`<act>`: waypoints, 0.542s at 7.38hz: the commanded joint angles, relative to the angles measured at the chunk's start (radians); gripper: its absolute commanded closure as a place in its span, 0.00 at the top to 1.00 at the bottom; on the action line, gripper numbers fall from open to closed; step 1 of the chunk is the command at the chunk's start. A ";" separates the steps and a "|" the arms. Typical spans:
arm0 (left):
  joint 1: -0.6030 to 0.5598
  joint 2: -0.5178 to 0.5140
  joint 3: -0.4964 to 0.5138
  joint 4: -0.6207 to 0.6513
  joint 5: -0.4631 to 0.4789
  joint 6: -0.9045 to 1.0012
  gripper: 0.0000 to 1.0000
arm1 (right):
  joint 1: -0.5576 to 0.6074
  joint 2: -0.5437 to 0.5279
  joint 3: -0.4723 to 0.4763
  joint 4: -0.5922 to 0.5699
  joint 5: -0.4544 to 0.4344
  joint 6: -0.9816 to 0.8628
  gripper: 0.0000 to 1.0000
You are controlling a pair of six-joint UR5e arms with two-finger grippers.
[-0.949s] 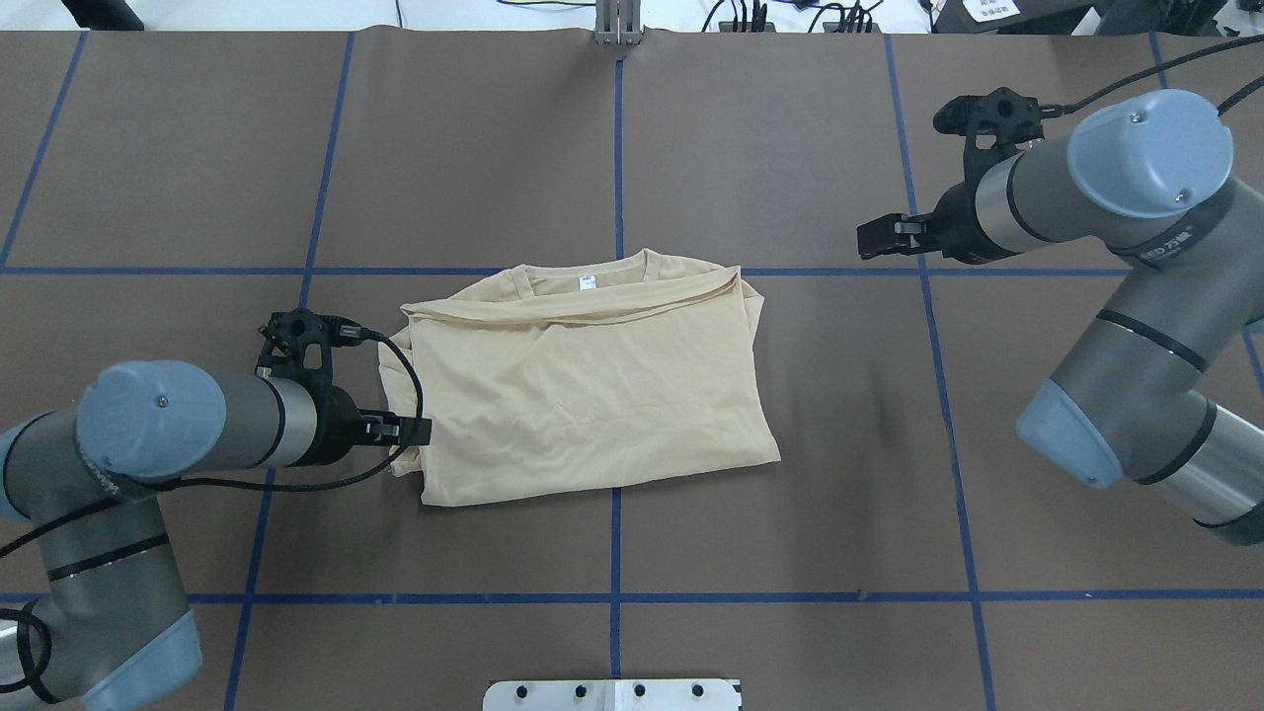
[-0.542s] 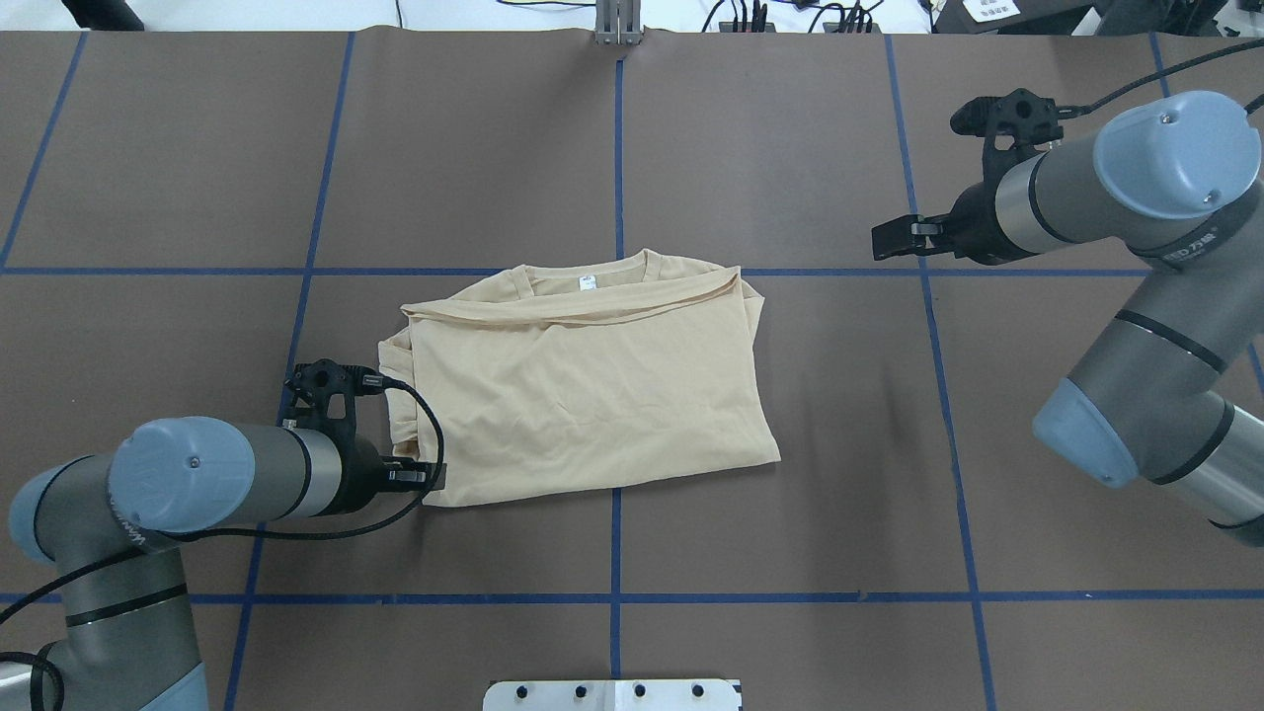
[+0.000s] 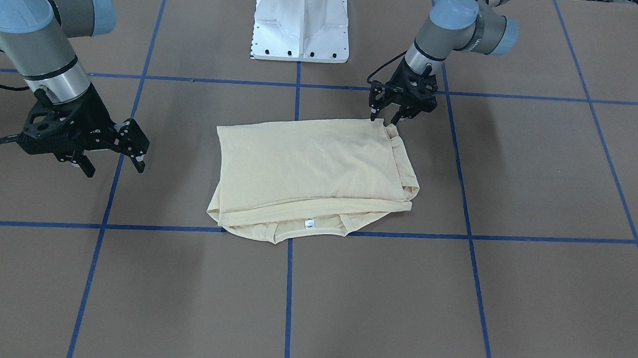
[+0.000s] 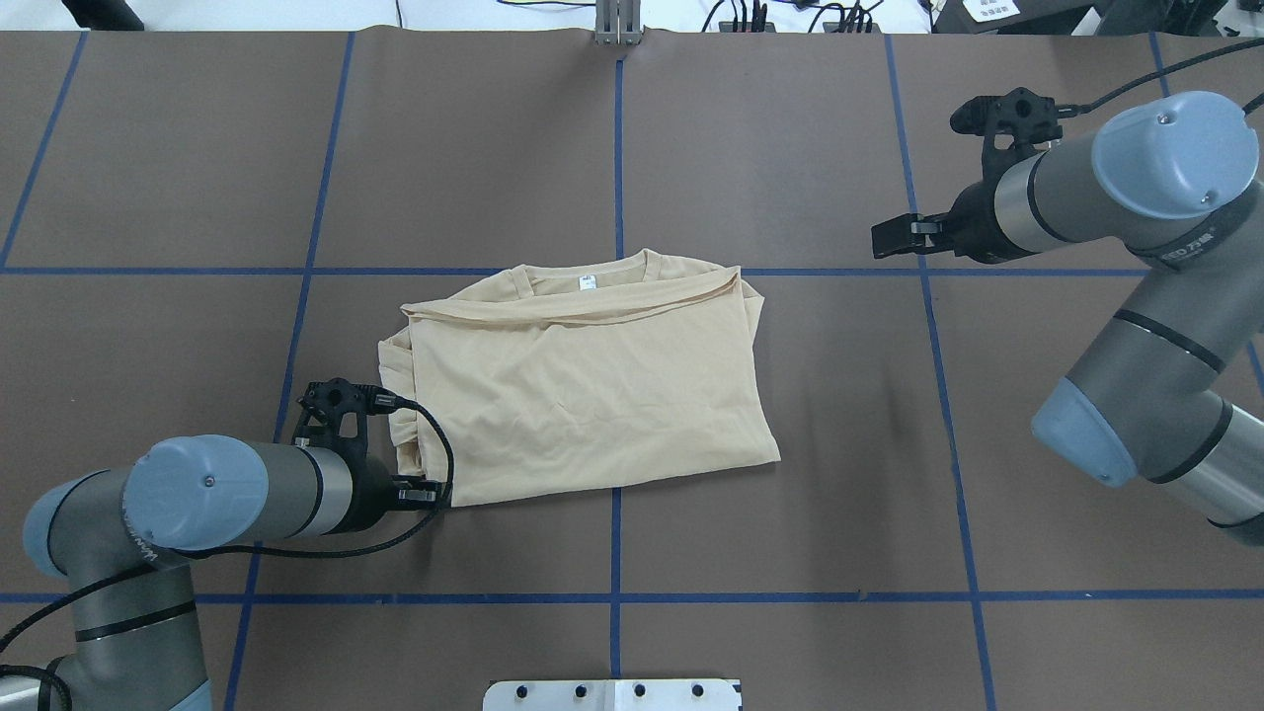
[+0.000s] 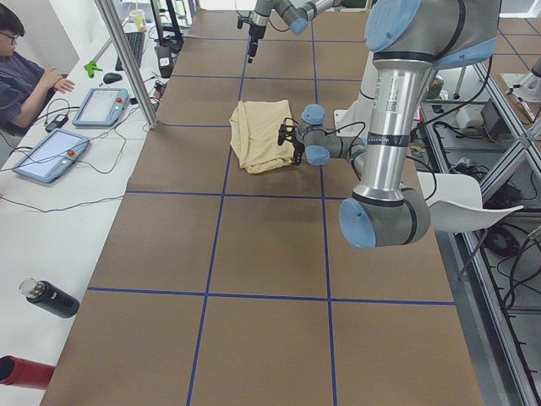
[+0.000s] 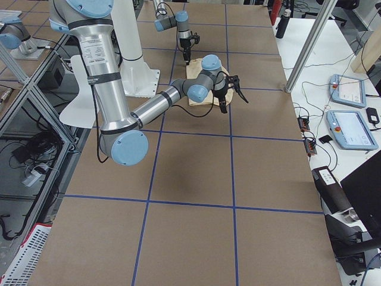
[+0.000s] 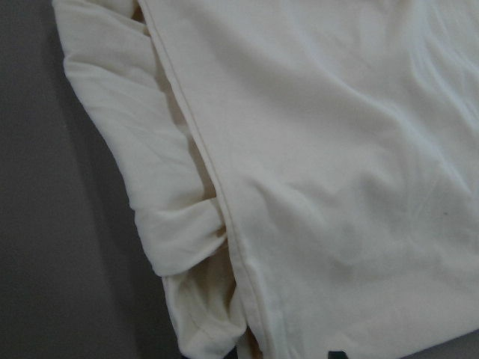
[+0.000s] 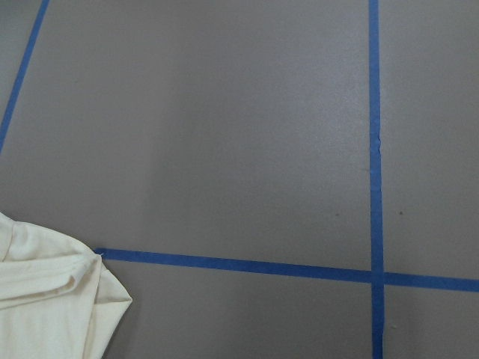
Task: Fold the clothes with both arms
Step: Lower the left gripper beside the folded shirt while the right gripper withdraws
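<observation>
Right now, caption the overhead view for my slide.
Left black two-finger gripper at near corner of folded cream-yellow T-shirt; right gripper hovers apart.

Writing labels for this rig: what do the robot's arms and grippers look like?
Both the left arm and right arm are grey metal tubes with light blue round joint caps and thin black bands. The left gripper and right gripper are black and two-fingered. A black cable runs to each wrist. Lettering on the right arm is too small to read.

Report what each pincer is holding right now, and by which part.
Nothing is held. The left pincer is open at a corner of the T-shirt, not closed on it; the right pincer is open, clear of it.
</observation>
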State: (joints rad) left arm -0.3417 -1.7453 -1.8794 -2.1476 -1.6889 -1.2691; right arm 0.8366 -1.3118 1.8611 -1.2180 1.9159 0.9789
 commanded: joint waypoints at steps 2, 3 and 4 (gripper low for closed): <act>0.001 0.000 0.002 0.000 -0.001 0.001 0.40 | -0.001 0.002 0.000 0.000 -0.001 0.003 1.00; 0.003 -0.003 0.003 0.002 -0.002 0.001 0.28 | -0.001 0.002 0.000 0.000 -0.001 0.003 1.00; 0.003 -0.003 0.003 0.002 0.002 0.001 0.00 | -0.001 0.002 0.000 0.000 -0.001 0.003 1.00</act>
State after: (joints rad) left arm -0.3396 -1.7477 -1.8765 -2.1466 -1.6896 -1.2686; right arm 0.8360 -1.3101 1.8607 -1.2180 1.9144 0.9816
